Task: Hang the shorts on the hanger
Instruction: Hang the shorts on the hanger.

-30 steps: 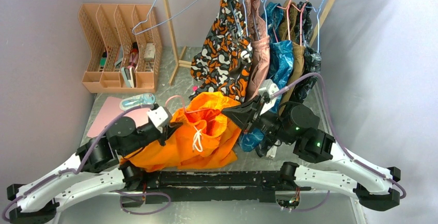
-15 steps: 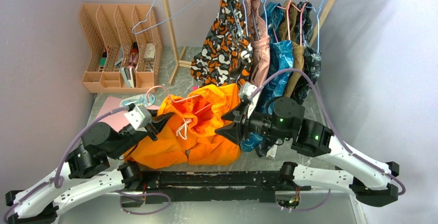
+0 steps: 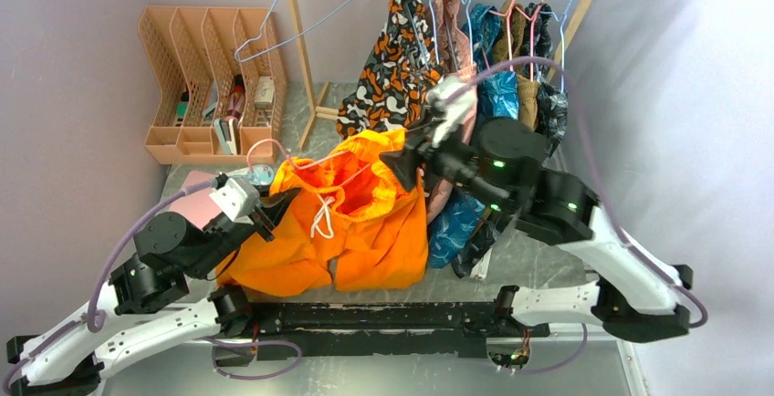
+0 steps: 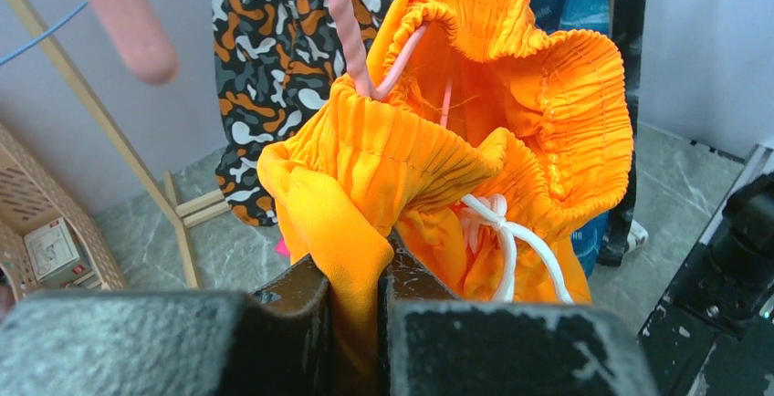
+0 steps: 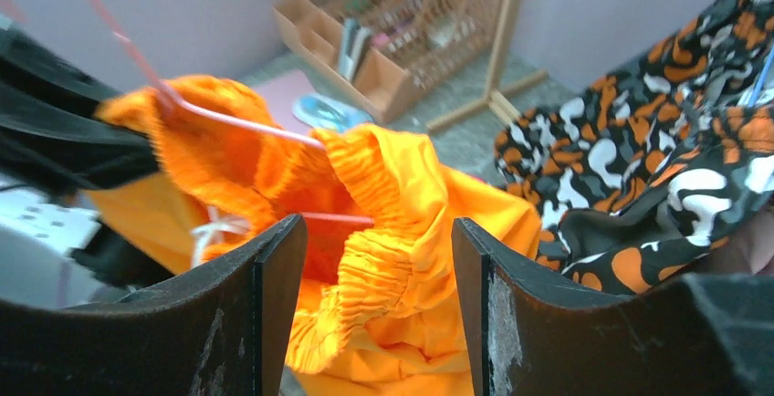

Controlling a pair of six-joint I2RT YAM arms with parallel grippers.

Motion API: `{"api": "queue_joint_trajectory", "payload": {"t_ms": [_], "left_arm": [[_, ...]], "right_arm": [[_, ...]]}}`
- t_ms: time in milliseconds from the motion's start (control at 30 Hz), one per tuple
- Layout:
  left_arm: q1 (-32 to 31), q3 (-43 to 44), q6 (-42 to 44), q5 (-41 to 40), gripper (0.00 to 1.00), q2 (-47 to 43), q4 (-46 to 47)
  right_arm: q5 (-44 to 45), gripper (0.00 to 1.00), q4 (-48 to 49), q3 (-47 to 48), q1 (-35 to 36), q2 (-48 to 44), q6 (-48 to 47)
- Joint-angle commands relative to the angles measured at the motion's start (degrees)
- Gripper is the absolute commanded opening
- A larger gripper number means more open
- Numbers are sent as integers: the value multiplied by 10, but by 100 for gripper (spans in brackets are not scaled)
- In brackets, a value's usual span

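Note:
The bright orange shorts hang bunched between the two arms, with the white drawstring dangling at the front. The pink wire hanger runs through the gathered waistband, its hook sticking out to the left. My left gripper is shut on a fold of the shorts at their left side, and the pink hanger wire rises just beyond my left gripper. My right gripper stands open at the waistband's right end. Its jaws flank the shorts' waistband without pinching it, beside the hanger wire.
A wooden clothes rack behind holds a light-blue hanger and several hung garments, the orange-black-white patterned one nearest the shorts. An orange desk organiser stands at the back left and a pink mat lies beside the left arm.
My right gripper has opened, let go of the waistband and risen toward the rack. The left gripper has pulled the shorts and hanger up, still shut on the fabric.

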Motion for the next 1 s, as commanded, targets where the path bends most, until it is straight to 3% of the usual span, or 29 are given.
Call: {"api": "queue_joint_trajectory", "payload": {"t_ms": [0, 300, 700, 967], "left_arm": [[1, 44, -24, -49, 7, 26, 17], [1, 84, -85, -80, 7, 102, -21], [0, 92, -92, -82, 7, 109, -32], [1, 108, -92, -64, 7, 122, -41]], "right_arm": [[73, 63, -83, 14, 0, 71, -17], [148, 67, -30, -10, 2, 95, -56], [244, 71, -3, -39, 34, 142, -121], [353, 69, 30, -59, 53, 185, -160]]}}
